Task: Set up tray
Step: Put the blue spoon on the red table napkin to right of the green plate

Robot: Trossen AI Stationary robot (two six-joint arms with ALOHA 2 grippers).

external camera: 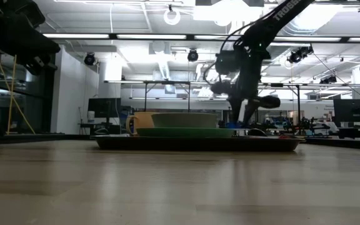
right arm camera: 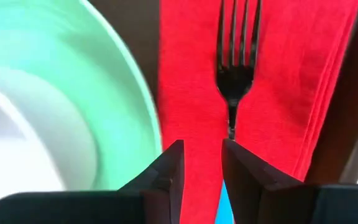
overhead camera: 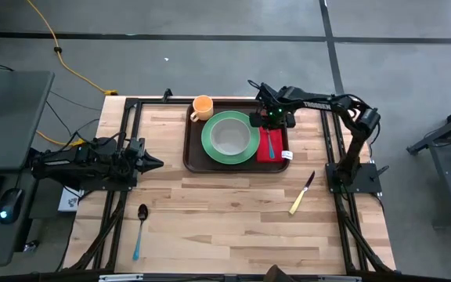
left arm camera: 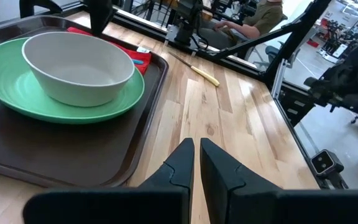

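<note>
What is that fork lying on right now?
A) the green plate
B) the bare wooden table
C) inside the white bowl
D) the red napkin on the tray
D: the right wrist view shows the fork lying lengthwise on the red napkin, beside the green plate, on the tray.

Robotics lab: rows of workbenches (external camera: 167,84), monitors (external camera: 102,107), ceiling strip lights (external camera: 186,37)
</note>
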